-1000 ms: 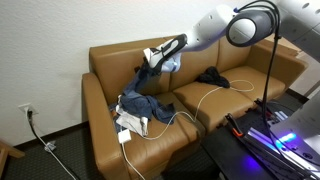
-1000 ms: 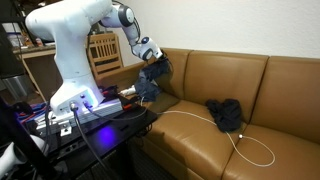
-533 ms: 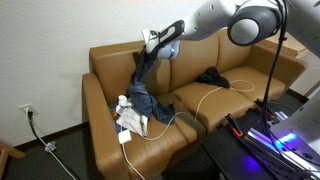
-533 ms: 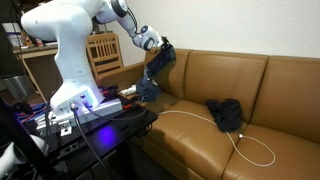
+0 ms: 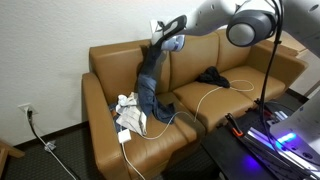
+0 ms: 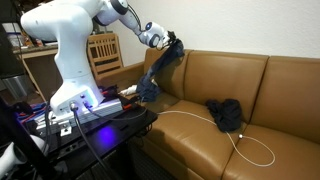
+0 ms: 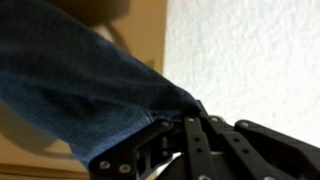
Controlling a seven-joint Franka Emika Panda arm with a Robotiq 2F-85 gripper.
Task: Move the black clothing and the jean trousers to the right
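The blue jean trousers [image 5: 150, 82] hang stretched from my gripper [image 5: 163, 38], lower end still on the brown sofa's seat. In the other exterior view the jeans [image 6: 158, 72] hang from the gripper [image 6: 170, 42] in front of the sofa's backrest. My gripper is shut on the jeans' upper end, held just at the top of the sofa's backrest. In the wrist view the denim [image 7: 80, 90] fills the left side, pinched in the black fingers [image 7: 190, 135]. The black clothing [image 5: 211, 77] lies crumpled on the other seat cushion, also seen in the other exterior view [image 6: 225, 113].
A white cable [image 5: 200, 100] loops across the sofa cushions. White cloth or paper items [image 5: 130, 118] lie on the seat beside the jeans. A black stand with wires [image 5: 265, 125] is in front of the sofa. A wooden chair [image 6: 103, 50] stands behind the robot base.
My gripper has risen with the jeans from backrest level to about its top edge, pulling the trousers out long and off the pile on the seat.
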